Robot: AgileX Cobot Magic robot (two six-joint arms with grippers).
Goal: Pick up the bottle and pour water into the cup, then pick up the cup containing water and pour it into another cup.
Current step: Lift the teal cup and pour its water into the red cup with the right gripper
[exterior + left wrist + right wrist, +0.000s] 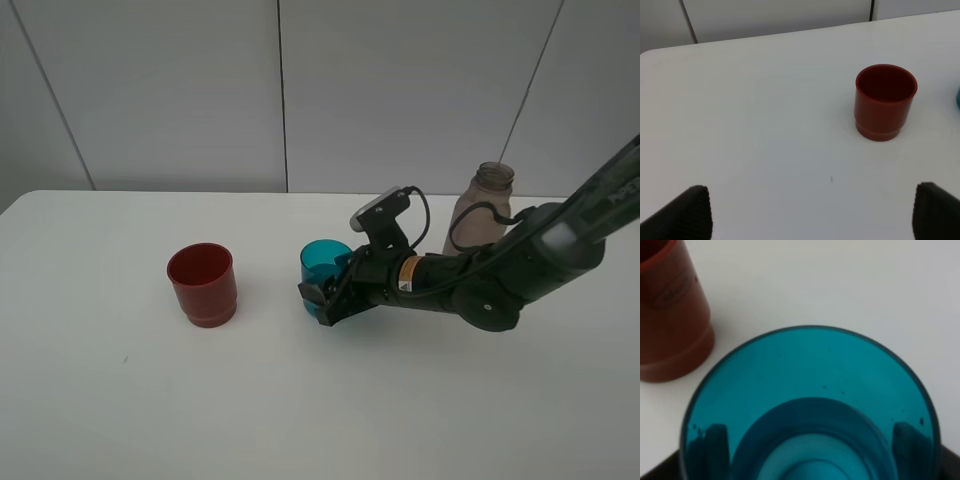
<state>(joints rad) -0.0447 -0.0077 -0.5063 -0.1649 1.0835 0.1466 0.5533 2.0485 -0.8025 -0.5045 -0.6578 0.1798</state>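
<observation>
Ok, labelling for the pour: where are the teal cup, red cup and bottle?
teal cup (319,266): exterior high view, upper wall.
red cup (203,290): exterior high view, side wall.
bottle (479,228): exterior high view, body.

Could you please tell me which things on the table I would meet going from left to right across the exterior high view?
red cup → teal cup → bottle

Gap between red cup (202,285) and teal cup (322,260); bottle (483,205) behind arm (500,278).
</observation>
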